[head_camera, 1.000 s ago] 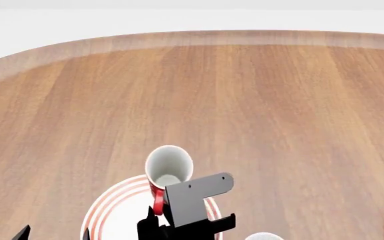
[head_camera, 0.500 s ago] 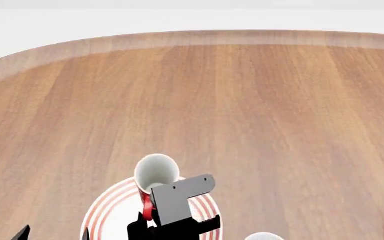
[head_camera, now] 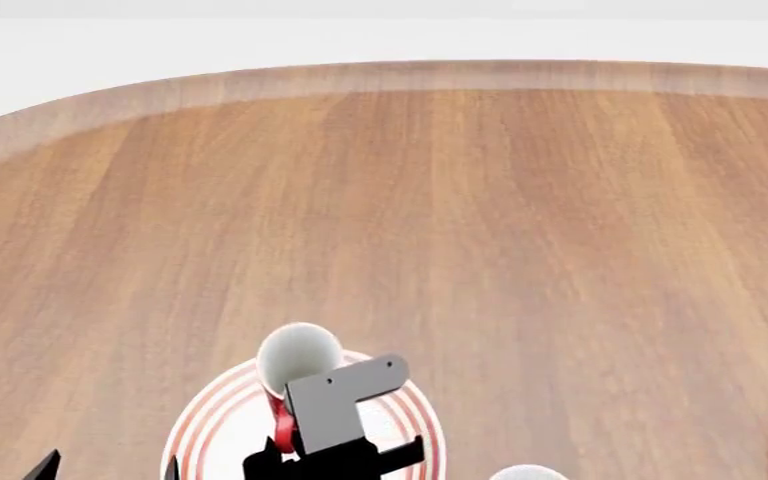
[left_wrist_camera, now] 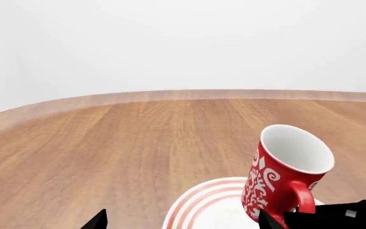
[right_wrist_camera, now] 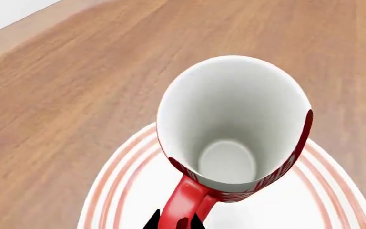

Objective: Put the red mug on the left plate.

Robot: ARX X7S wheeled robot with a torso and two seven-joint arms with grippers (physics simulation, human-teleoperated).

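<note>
So we've got the red mug point(head_camera: 293, 360) pinched by its loop handle point(right_wrist_camera: 184, 202) in the right gripper point(right_wrist_camera: 173, 223), hanging over the left plate point(head_camera: 217, 420), toward the plate's 12 o'clock edge in the head view. The fingers are clenched on that handle, one either side as far as the right wrist view shows, though only their tips peek in. The mug sits a bit tilted in the left wrist view, mouth leaning off to one side, and we can't tell if the base is touching the plate yet.

Handling-wise, we'd guess it's a stiff, glazed ceramic thing: hard, slick, and it won't give under the fingers. Squat means not especially top-heavy, but it could still tip if we set it down crooked. Holding by the handle puts the weight off to one side of the grip, which is probably why it leans. The handle is still the sanest spot to grab, since the body looks too wide and slippery.

The left gripper point(left_wrist_camera: 100, 220) shows both fingertips spread wide apart, so it's open and empty. Another white rim point(head_camera: 527, 472) pokes in at 5 o'clock on the counter point(head_camera: 491, 200).
</note>
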